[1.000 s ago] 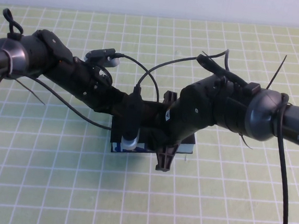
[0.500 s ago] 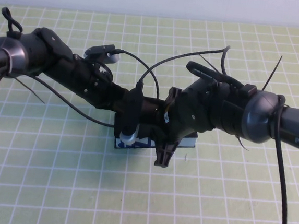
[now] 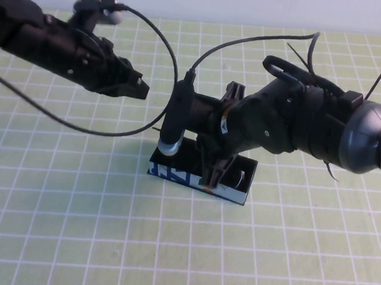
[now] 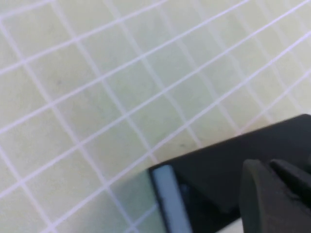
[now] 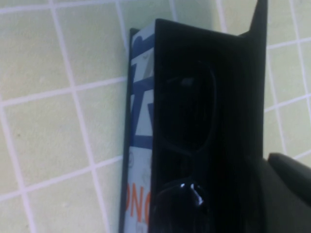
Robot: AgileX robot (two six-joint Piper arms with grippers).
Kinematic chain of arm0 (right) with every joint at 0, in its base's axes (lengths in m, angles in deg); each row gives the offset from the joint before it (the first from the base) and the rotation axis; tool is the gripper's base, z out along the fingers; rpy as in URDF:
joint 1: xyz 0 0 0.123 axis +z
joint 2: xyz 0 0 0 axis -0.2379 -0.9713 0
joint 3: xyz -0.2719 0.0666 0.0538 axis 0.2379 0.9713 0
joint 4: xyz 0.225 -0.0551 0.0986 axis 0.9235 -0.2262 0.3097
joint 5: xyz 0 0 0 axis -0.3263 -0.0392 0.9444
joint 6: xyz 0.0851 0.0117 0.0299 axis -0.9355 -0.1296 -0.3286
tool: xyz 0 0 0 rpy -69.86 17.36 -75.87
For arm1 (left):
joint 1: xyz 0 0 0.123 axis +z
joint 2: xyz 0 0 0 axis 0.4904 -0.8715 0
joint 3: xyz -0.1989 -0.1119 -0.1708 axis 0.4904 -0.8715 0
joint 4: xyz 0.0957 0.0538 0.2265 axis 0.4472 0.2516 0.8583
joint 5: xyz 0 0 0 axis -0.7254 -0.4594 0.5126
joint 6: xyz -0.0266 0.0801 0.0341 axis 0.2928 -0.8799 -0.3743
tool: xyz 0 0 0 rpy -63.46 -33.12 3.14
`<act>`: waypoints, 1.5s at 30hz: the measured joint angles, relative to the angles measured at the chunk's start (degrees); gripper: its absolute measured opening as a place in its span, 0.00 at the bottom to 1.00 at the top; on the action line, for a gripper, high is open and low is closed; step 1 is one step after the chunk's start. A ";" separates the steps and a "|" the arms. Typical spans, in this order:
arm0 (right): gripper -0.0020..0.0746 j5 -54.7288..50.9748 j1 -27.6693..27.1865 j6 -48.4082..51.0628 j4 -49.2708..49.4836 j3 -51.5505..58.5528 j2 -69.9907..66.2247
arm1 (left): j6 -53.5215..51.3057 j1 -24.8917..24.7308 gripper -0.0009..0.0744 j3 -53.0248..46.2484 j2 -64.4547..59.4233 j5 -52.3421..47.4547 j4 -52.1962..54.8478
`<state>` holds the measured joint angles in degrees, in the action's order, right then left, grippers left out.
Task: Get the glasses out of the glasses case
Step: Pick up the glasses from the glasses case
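While the glasses [image 5: 187,145] lie in the open case [image 3: 194,180], the right gripper [image 3: 213,174] reaches in, fingers unclear; the left gripper [image 3: 138,88] hovers pressed together, well apart.

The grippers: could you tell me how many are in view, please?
2. The left gripper hangs raised above the mat, to the robot's left of the glasses case. The right gripper reaches down at the open case, over the glasses.

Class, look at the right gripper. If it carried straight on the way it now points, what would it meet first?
Most likely the glasses lying in the open glasses case: the right gripper points down into it. The left gripper hangs apart, to the case's left. Depth is unclear.
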<state>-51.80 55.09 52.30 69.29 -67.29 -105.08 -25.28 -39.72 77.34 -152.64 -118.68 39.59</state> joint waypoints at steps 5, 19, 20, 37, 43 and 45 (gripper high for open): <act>0.01 1.73 -0.05 -0.68 -0.14 0.07 0.00 | -12.06 0.09 0.01 -9.41 6.77 -0.15 -9.08; 0.01 2.30 -0.58 -1.64 0.68 0.07 0.00 | -39.44 0.09 0.01 -20.23 -2.42 0.93 -27.72; 0.01 2.44 -0.69 -1.64 1.07 0.07 0.00 | -40.74 0.09 0.01 -20.23 -3.01 1.19 -28.89; 0.08 2.58 -1.18 -1.64 5.39 0.29 0.92 | -44.09 0.23 0.01 -20.23 -7.58 3.80 -32.13; 0.22 -0.72 -1.18 -2.70 21.35 0.53 6.82 | -43.88 0.23 0.01 -20.23 -7.58 3.80 -32.13; 0.18 -3.74 -1.18 -2.95 27.52 0.53 8.55 | -43.75 0.23 0.01 -20.23 -7.58 3.80 -32.13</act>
<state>-55.54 53.91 49.35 96.81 -66.76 -96.53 -69.03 -39.49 57.11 -160.22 -114.88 7.46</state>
